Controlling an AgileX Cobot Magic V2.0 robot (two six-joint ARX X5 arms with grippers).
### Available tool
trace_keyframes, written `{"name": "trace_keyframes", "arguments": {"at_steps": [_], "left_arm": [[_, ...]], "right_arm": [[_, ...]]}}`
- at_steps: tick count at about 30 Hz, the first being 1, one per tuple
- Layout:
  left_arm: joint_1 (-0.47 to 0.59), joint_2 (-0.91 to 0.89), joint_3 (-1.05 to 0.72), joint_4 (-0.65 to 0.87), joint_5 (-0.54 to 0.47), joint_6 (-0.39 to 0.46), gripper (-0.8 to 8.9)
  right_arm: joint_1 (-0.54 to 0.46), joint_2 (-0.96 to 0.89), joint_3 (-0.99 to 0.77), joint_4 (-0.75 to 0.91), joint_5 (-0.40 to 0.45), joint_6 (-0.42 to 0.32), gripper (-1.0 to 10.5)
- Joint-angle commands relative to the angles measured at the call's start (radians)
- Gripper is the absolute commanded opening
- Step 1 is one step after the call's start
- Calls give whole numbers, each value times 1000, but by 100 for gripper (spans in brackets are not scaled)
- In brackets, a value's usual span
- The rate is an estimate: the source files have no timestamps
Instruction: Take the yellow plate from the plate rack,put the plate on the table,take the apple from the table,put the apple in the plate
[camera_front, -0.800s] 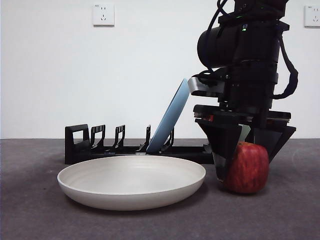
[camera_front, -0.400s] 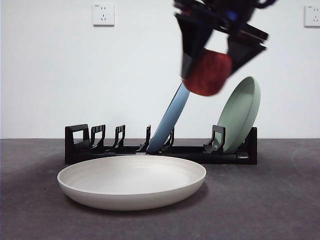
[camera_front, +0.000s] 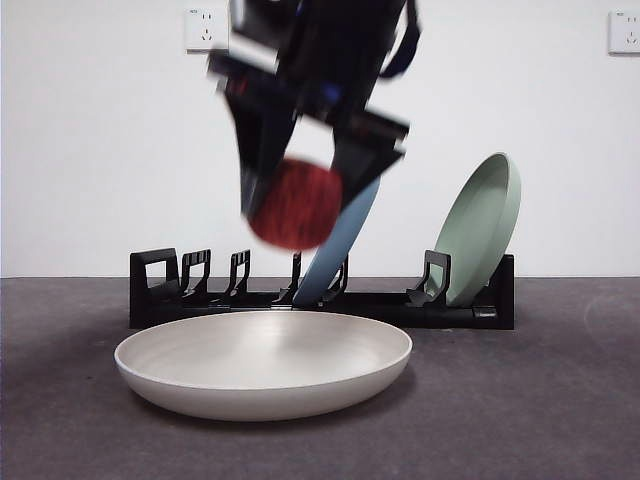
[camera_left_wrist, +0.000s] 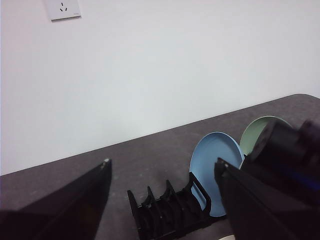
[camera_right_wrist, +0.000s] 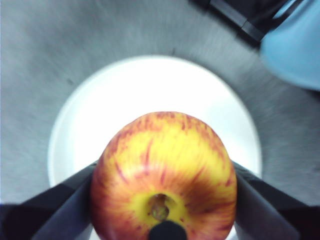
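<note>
My right gripper (camera_front: 297, 200) is shut on the red apple (camera_front: 295, 204) and holds it in the air above the yellow plate (camera_front: 263, 362), which lies flat on the table (camera_front: 540, 420). In the right wrist view the apple (camera_right_wrist: 163, 175) sits between the two jaws, with the plate (camera_right_wrist: 150, 85) right below it. The black plate rack (camera_front: 320, 298) stands behind the plate. My left gripper (camera_left_wrist: 162, 172) is open and empty, held high over the rack (camera_left_wrist: 170, 212).
A light blue plate (camera_front: 340, 245) leans in the rack's middle slot and a pale green plate (camera_front: 483, 228) stands at its right end. Both show in the left wrist view (camera_left_wrist: 216, 170) (camera_left_wrist: 257, 134). A white wall stands behind.
My right gripper has lifted the apple off the table at the right and carried it left and down, so it now hangs over the yellow plate.
</note>
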Motion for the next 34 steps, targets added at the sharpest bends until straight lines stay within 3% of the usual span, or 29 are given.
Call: {"name": "trace_keyframes", "arguments": {"at_steps": [1, 10, 15, 17, 20, 24, 34], "left_arm": [[1, -3, -4, 5, -3, 13, 346], [1, -3, -4, -64, -3, 12, 346], [1, -3, -4, -86, -3, 11, 346], [1, -3, -4, -86, -3, 10, 346], [1, -3, -4, -87, -3, 8, 346], [1, -3, -4, -88, -3, 8, 346], [1, 4, -4, -87, 44, 7, 345]], "right_arm": [[23, 68, 6, 17, -1, 18, -12], [35, 202, 6, 18, 6, 18, 37], [41, 202, 6, 16, 7, 35, 420], [40, 202, 6, 13, 7, 34, 485], [41, 202, 6, 13, 6, 34, 486], [41, 201, 6, 13, 6, 34, 570], [39, 93, 35, -47, 6, 31, 567]]}}
